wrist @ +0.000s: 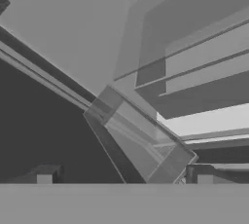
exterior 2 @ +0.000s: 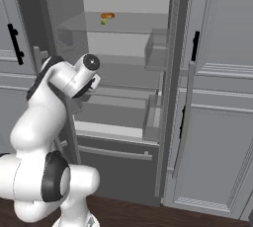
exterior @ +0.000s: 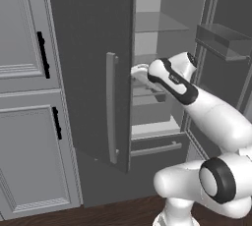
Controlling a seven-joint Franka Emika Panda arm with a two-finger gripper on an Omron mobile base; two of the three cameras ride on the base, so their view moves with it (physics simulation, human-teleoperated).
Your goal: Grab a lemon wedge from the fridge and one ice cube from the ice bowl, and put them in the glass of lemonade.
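My end effector (wrist: 124, 179) is standing wide open and holding nothing; in the hand view its two grey fingertips (wrist: 44, 178) are poking up well apart at the bottom edge. It is reaching into the open fridge (exterior: 93, 72) at mid height, just past the edge of the left door, and my wrist is sitting beside that door's long grey bar handle (exterior: 112, 107). The hand camera is looking along pale interior walls and a door bin at a tilt. The lemon wedge (exterior 2: 104, 22) is lying on the upper glass shelf (exterior 2: 133, 23), well above my hand, touching or just beside an orange oblong item (exterior 2: 107, 16). Grey panelled cabinets (exterior: 29, 97) are flanking the fridge.
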